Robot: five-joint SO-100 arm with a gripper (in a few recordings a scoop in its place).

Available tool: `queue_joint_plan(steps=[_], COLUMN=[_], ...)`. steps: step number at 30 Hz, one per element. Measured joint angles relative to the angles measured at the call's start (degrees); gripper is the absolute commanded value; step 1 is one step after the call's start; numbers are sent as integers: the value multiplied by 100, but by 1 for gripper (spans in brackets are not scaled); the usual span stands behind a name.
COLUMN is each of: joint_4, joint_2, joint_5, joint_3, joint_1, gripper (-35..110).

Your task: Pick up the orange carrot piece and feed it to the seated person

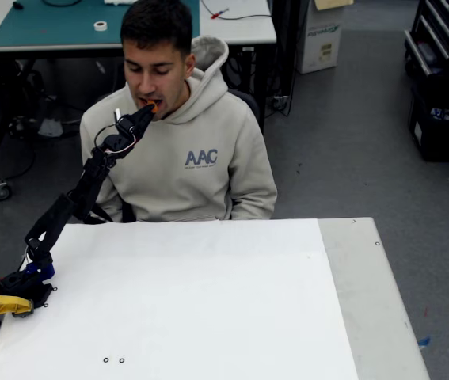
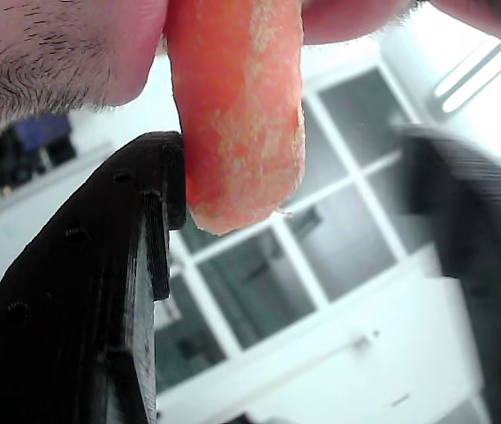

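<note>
Now feeding: carrot (image 2: 241, 115) in person's (image 1: 178, 158) mouth, gripper (image 2: 290, 212) parted (one finger touching); next, retreat slowly.

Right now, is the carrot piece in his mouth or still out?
In: the carrot piece's upper end sits between the person's lips, lower end beside one black jaw.

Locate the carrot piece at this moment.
In the fixed view the carrot piece is at the seated person's mouth, at the gripper tip, upper left. In the wrist view it hangs from the lips beside the left finger.
</note>
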Motion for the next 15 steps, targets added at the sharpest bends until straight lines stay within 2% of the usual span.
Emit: queue_joint_plan(steps=[15], joint_4=[0], joint_2=[-18], joint_5=[0], joint_3=[0], joint_1=[853], gripper=[39])
